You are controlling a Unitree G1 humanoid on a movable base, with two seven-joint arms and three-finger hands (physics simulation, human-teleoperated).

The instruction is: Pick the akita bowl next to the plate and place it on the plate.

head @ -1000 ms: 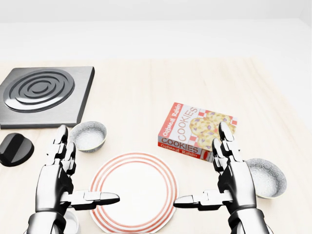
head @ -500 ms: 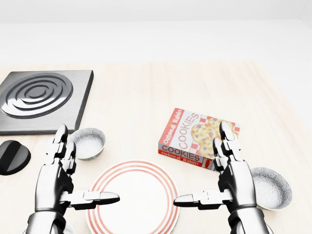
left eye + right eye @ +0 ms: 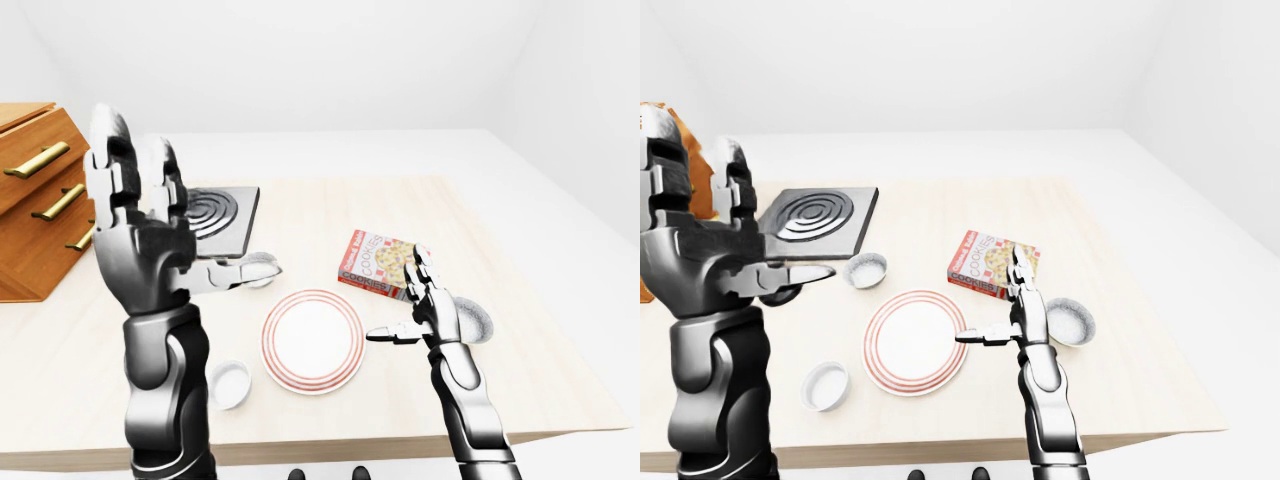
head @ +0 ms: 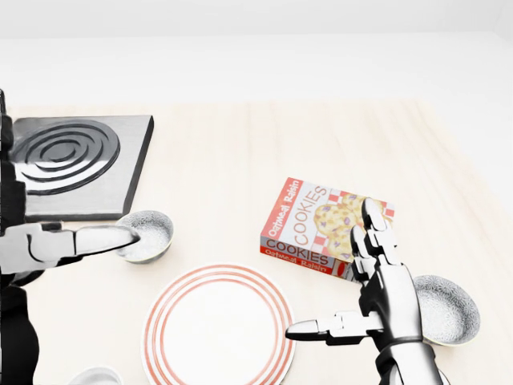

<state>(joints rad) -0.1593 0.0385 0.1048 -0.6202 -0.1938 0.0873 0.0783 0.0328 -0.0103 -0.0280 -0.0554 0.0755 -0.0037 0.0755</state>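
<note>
Left robot hand [image 3: 145, 245]: raised, spread open, empty. Right robot hand [image 4: 385, 297]: open, empty, between plate [image 4: 218, 329] and right bowl [image 4: 445, 309]. Second bowl [image 4: 152, 228]: on table [image 4: 224, 160], just beside plate's upper left in head view. Cookie box [image 4: 317, 220]: upper right of plate.

The plate [image 4: 216, 325] is showing white with red concentric rings. The cookie box [image 4: 321, 227] is wearing red with white lettering. The left bowl [image 4: 146, 234] and right bowl [image 4: 445, 309] are showing grey speckle. The worktop [image 4: 216, 160] is showing pale wood grain, and the stove [image 4: 64, 156] is gleaming dark grey.
</note>
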